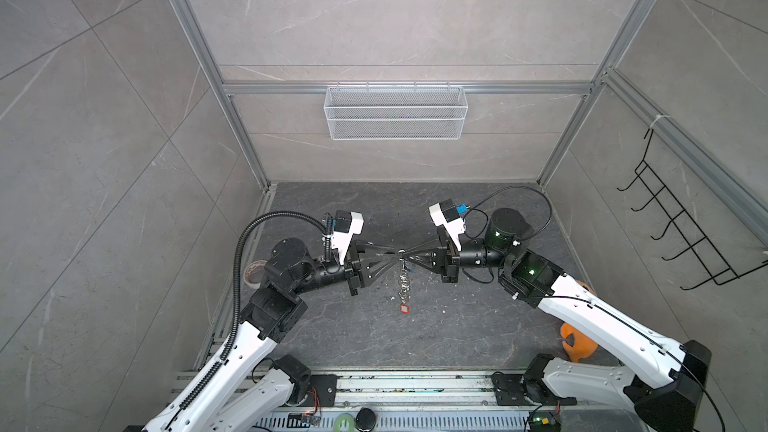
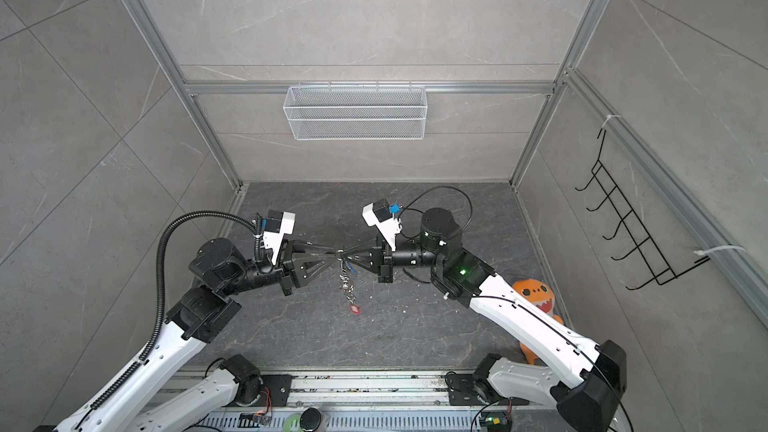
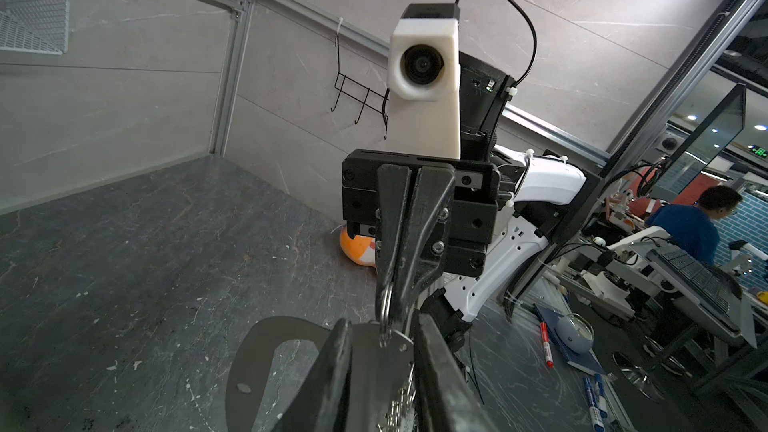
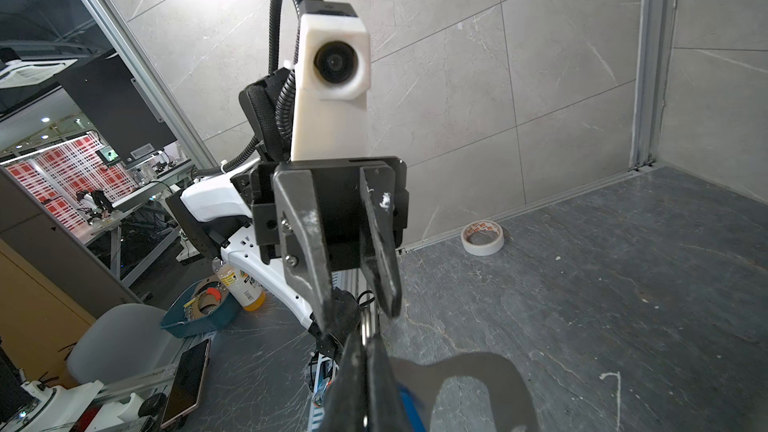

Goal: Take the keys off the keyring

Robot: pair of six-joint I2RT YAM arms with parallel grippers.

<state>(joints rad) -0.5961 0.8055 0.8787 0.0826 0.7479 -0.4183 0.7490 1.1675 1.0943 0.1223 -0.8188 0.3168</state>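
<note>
1. Right pincer [image 1: 409, 258] is pressed together on the top ring of the keyring [image 1: 403, 280]. The red key [image 1: 404, 308] and blue key [image 4: 409, 405] hang on it over the tabletop [image 1: 457, 326].
2. Left pincer [image 1: 395, 254] stands spread about the keyring; no grip is evident.
3. Step in hand: bracing the ring. The next move likely requires pinching one key and working it round the ring's split.

Two tools [image 1: 395, 253] [image 1: 408, 257], one keyring [image 1: 403, 280], one tape roll [image 1: 252, 273], one orange toy [image 1: 575, 342]

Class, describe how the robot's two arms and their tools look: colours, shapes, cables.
Both arms have white shells with black joints. The left arm carries a ribbed black conduit; the right arm has thin black cables and green lights. The left tool and right tool each have two dark, tapered, scuffed fingers beneath a white camera housing.
</note>
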